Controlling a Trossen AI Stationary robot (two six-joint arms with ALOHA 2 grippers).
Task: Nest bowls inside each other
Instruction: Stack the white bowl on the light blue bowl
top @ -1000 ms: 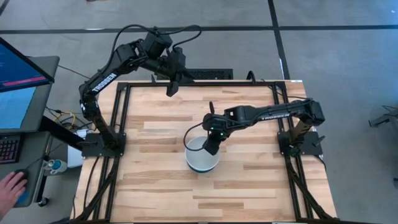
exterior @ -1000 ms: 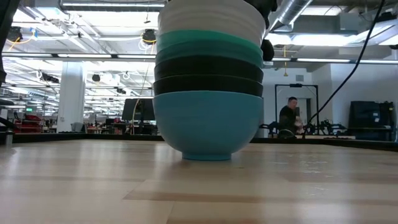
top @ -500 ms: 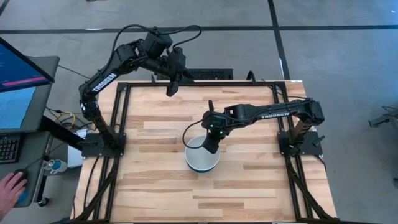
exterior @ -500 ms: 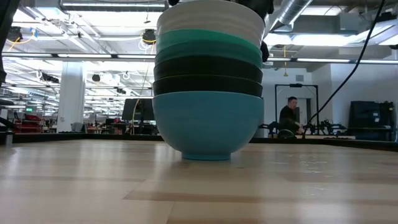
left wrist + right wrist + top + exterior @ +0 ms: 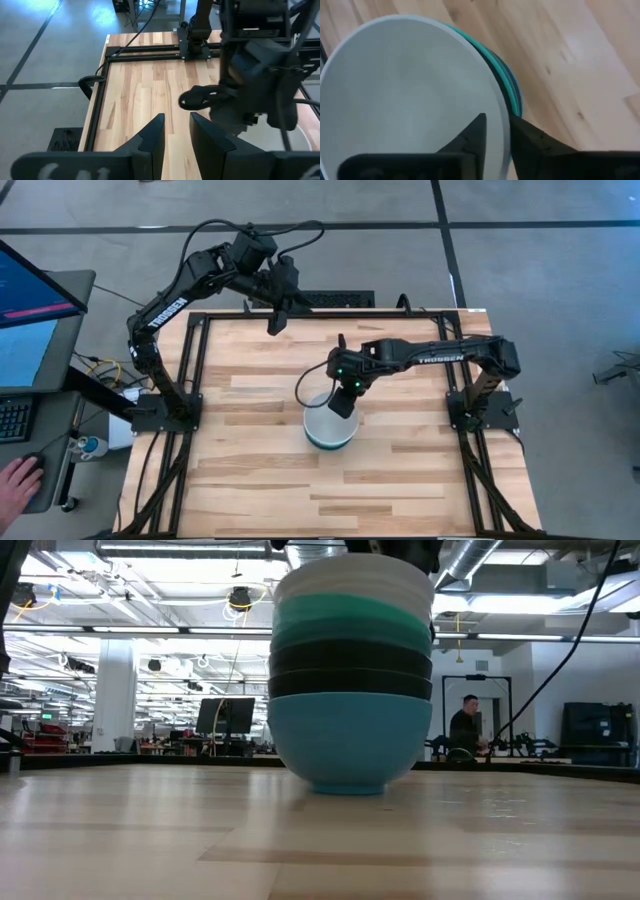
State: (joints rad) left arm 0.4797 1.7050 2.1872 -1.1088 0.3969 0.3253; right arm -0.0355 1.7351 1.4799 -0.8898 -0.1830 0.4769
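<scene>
Stack of bowls (image 5: 350,680) is sitting mid-table with the white bowl (image 5: 410,95) on top; in the low view its top is just inside the frame, and from above only the white bowl and a thin blue edge are showing. Right gripper (image 5: 495,132) is straddling the white bowl's rim, fingers narrowly apart, one inside and one outside; whether they are pressing it cannot be told. Left gripper (image 5: 172,135) is hanging over the table's far edge, fingers slightly apart, holding nothing.

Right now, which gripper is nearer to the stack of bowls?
The right gripper. It is at the far rim of the stack of bowls, straddling the white bowl on top. The left gripper hangs over the table's far edge, well apart from the stack.
</scene>
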